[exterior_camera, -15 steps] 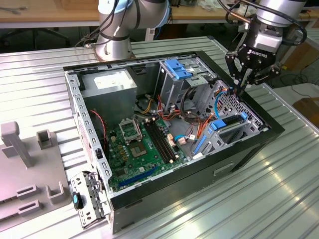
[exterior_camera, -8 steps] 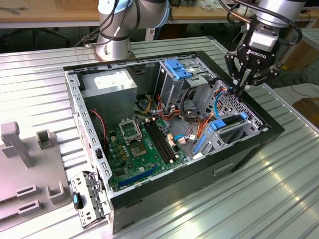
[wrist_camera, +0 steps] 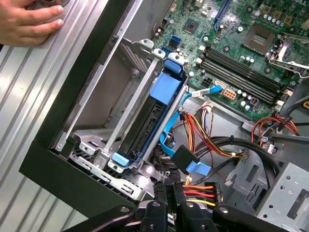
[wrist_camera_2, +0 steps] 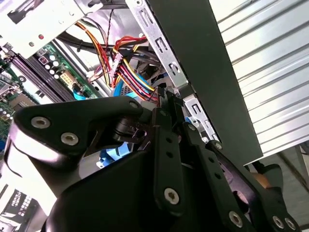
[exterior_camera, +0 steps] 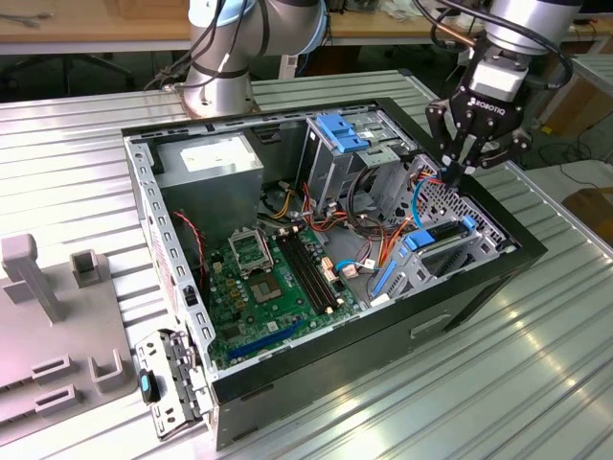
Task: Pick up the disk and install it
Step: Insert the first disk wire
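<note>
Inside cage (wrist_camera: 104, 116), disk (wrist_camera: 147, 113) sits edge-on, dark w/ light-blue rails; hand (exterior_camera: 460, 165) above, fingers nearly closed, holding a black cable plug.

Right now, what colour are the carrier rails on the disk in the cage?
Light blue, clearest in the first wrist view on the disk.

Disk (wrist_camera: 153, 113) seated in its cage — a hand (wrist_camera: 28, 21) is over the table beside the case.

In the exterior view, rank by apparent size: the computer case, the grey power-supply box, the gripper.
1. Computer case, by far the largest.
2. Power-supply box.
3. Gripper, though it appears to hang nearer the camera, so its rank against the box is unsure.
</note>
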`<state>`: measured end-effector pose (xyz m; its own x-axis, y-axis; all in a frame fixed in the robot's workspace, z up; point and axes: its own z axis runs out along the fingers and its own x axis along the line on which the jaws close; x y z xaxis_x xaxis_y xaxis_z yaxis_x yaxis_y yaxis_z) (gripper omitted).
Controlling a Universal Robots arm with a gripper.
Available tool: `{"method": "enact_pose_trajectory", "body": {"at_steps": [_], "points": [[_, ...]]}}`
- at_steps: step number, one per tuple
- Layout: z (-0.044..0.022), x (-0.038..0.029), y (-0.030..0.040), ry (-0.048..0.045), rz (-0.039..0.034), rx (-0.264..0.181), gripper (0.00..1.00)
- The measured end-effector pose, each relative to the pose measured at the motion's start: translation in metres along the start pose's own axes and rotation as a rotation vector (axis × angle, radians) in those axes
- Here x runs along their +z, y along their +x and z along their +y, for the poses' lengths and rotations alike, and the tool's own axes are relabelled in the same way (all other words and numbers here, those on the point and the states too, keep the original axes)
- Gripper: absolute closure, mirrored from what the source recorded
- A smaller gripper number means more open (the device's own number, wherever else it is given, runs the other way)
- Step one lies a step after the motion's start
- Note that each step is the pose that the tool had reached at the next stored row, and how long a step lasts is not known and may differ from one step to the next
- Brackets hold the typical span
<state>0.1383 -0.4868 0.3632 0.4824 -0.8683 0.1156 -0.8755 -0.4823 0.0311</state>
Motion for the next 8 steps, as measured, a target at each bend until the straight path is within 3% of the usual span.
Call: {"method": "enact_pose_trajectory", "body": {"at_steps": [8], "points": [[0.0032,0.0009,0.0058,-0.0031,-0.0007,0.026,0.83]]}}
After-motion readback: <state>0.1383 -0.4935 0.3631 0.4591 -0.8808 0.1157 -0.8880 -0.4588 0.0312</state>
